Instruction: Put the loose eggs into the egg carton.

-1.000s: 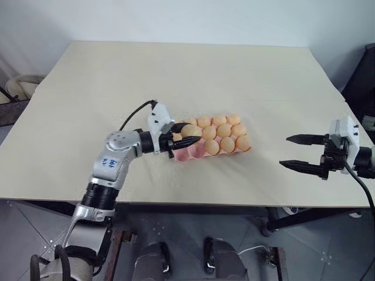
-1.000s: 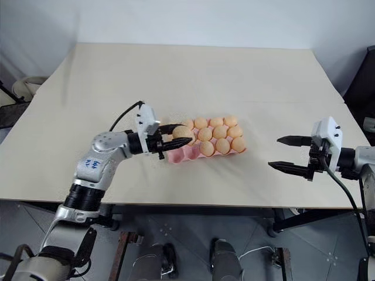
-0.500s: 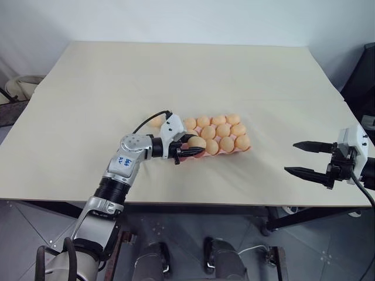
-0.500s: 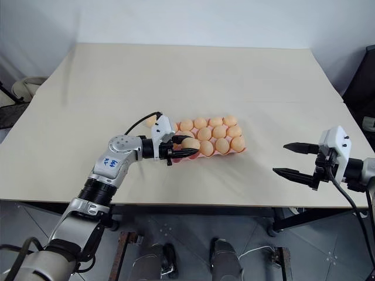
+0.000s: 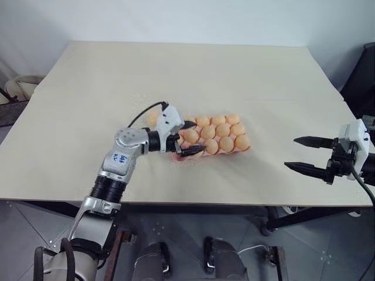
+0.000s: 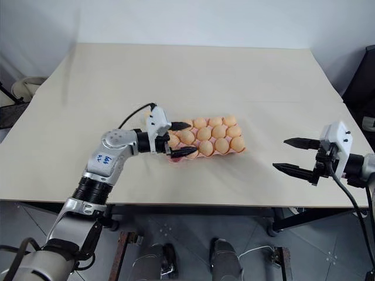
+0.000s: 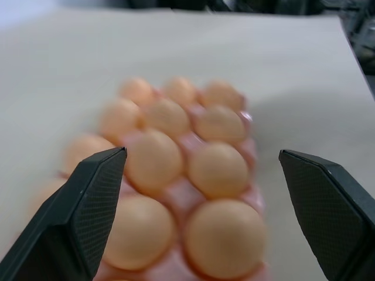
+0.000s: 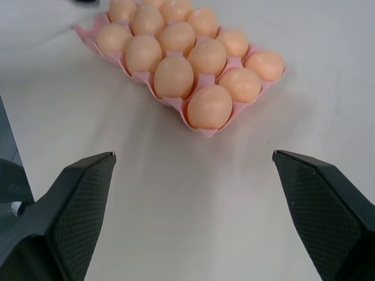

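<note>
Two black-fingered hands were in play, and the nearer one to the front edge of the table (image 5: 246,64) was the right hand (image 5: 309,155), hanging off the table's right front corner with its fingers spread wide and nothing between them. It stood well apart from the work, pointing in toward the tray from the right.

Further in, near the middle of the table, lay the flat pink moulded egg carton (image 5: 211,140), its long axis running left to right, roughly parallel to the front edge. The small pale orange-tan eggs (image 5: 227,143) filled nearly every cup that could be seen. The left hand (image 5: 187,138) hovered at the carton's left end, fingers spread apart and empty, one on each side of the end row, pointing along the carton's length.

One more loose egg (image 5: 153,119) seemed to sit on the bare table just behind the left wrist, on the far side of the carton's left end. By my reading the left hand was much the nearer to it; fetching it would call for drawing back and swinging away from the front edge.
</note>
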`<state>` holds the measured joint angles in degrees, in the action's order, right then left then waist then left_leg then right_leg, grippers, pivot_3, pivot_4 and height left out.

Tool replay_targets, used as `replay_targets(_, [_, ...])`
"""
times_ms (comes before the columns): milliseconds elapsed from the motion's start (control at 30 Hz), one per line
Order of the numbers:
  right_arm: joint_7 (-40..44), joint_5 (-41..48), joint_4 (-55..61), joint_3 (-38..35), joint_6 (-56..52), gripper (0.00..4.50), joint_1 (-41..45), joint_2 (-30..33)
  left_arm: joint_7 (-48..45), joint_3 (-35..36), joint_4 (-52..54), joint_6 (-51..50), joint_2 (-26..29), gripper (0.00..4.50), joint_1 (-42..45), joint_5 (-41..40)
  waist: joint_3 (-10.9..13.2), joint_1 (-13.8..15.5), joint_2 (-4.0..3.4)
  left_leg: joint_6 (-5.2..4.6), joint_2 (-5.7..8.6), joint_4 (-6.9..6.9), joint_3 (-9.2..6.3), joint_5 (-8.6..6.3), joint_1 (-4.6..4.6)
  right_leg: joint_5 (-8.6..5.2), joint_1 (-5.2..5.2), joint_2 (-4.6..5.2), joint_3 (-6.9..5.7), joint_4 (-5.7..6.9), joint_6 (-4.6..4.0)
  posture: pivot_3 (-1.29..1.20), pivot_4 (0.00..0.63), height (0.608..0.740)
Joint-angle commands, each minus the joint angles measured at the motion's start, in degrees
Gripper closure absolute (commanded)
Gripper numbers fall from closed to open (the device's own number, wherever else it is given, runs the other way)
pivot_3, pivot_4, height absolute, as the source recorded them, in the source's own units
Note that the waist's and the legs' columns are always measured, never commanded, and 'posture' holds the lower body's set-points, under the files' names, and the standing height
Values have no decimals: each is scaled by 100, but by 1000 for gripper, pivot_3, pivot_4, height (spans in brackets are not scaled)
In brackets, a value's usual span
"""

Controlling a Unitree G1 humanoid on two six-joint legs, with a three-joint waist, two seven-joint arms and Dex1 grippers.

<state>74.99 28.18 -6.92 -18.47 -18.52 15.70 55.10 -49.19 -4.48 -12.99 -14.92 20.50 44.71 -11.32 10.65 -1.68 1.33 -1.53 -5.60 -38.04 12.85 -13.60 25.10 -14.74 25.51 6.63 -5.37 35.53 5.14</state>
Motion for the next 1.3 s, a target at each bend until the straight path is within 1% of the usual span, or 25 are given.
replay_targets(33, [76,40,-21,-54,90,0,126,124,465,577,423,182,169,61,95,-137,0,-7,0,0,0,1,0,0,0,0,0,0,1,0,0,0,150,740])
replay_targets(100, [106,13,-98,2,99,0,223,126,824,932,574,372,293,61,-21,-91,0,-14,0,-2,0,2,1,2,-1,0,0,0,1,1,0,0,150,740])
replay_targets(233, [206,-49,-275,130,139,0,427,133,1569,1596,1139,73,476,61,-423,-182,0,-14,-1,-2,0,1,1,2,-1,0,0,0,2,3,0,0,150,740])
replay_targets(400, [305,-127,-494,311,211,0,680,112,2155,1975,2584,-916,632,61,-1642,-265,-1,-7,-2,10,-1,4,5,8,-2,0,1,-1,4,3,0,0,150,740])
replay_targets(500, [358,-154,-577,354,230,0,767,109,2910,2331,3303,-1499,468,61,-2282,-155,-1,6,-1,13,0,2,4,6,-1,0,1,0,4,4,1,0,150,740])
replay_targets(567, [390,-157,-620,372,240,0,789,123,3236,2453,3762,-1745,288,61,-2664,-205,-1,17,-1,3,0,2,0,0,-1,0,0,1,4,3,0,0,150,740])
replay_targets(733, [527,-102,-699,340,263,0,842,154,3632,2531,4831,-2187,-152,61,-3720,-366,-1,3,-1,1,0,4,6,-1,-1,0,-1,4,8,-1,0,0,150,740])
replay_targets(800, [631,-47,-732,294,289,0,860,162,3689,2579,4943,-2235,-206,61,-3925,-392,-1,6,-1,3,-2,4,5,-1,-4,-2,0,0,7,0,-4,0,150,740])
replay_targets(900, [761,42,-793,224,319,0,914,163,3737,2655,4881,-2214,-172,61,-4004,-424,-1,7,-1,9,-6,4,-2,3,-4,-12,0,-3,4,0,-25,0,150,740])
replay_targets(933, [794,84,-804,198,313,0,938,160,3738,2669,4847,-2196,-152,61,-4010,-433,-1,5,-1,9,-4,4,-2,4,-4,-45,0,-4,6,-2,-92,0,150,740])
replay_targets(967, [820,134,-807,168,285,0,959,164,3750,2683,4813,-2176,-140,61,-4009,-431,-1,4,-1,9,-4,3,-2,4,-5,-49,0,-4,10,-4,-104,0,150,740])
replay_targets(1133, [681,454,-703,-49,75,0,1007,97,3740,2671,4653,-2121,-119,61,-3958,-458,-1,1,-1,7,-1,4,2,4,-5,-46,0,-4,16,-7,-99,0,150,740])
replay_targets(1300, [587,647,-534,-221,-9,0,845,37,3661,2540,4136,-2026,-8,61,-3598,-425,-1,4,-1,7,-5,5,0,4,-6,-46,2,-8,14,-6,-100,0,150,740])
